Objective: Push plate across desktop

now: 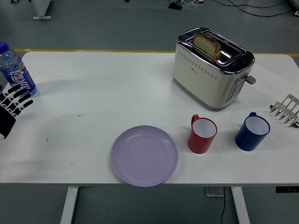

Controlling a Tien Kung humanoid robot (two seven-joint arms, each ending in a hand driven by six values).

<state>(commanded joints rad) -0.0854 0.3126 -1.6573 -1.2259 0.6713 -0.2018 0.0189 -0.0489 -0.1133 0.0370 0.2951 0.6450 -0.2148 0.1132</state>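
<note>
A lilac plate [144, 155] lies empty near the table's front edge, a little left of the middle. My left hand [14, 101] enters at the far left edge with its black-and-white fingers spread and holds nothing. It is far left of the plate and just below a water bottle [15, 70]. My right hand [286, 110] is out of view.
A cream toaster [212, 66] with a slice of bread stands at the back right. A red mug [202, 134] and a blue mug [252, 131] stand right of the plate. A white sheet [274, 82] lies at the right edge.
</note>
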